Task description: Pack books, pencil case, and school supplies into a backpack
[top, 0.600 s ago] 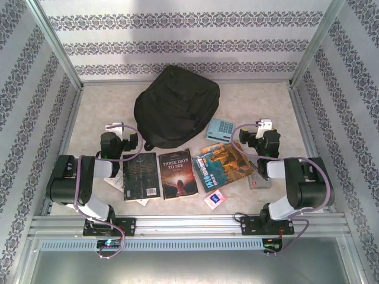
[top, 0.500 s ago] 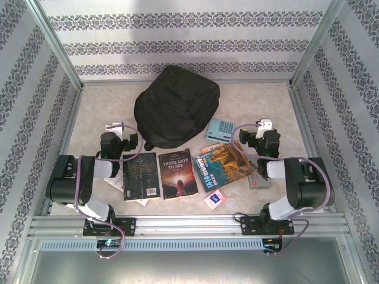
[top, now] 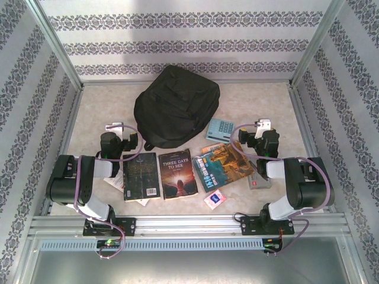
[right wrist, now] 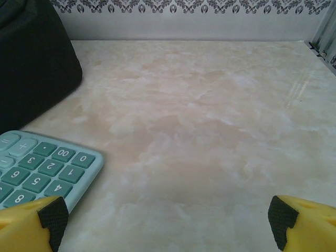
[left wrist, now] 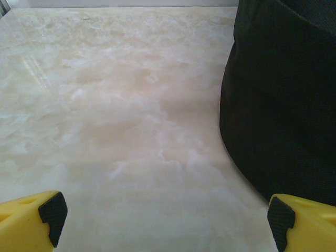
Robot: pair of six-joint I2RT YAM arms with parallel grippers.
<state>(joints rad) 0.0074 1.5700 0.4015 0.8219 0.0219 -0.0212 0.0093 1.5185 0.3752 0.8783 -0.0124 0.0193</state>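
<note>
Top external view: the black backpack [top: 176,106] lies flat on the tabletop [top: 260,100]. Nearer than it, three books lie in a row: a black book [top: 141,176], the brown "Three Days to See" [top: 178,173] and a blue-and-orange book [top: 222,165]. A light blue calculator [top: 221,129] lies just right of the backpack, and a pink-and-white packet [top: 215,198] lies nearer than the books. The left claw [top: 120,137] sits at the backpack's near left and the right claw [top: 257,137] to its right, past the calculator. Left wrist view: the claw gapes wide and empty over bare tabletop, with backpack fabric close on the right. Right wrist view: the claw is spread wide, holding nothing; the calculator lies by its left finger, with the backpack's corner beyond.
</note>
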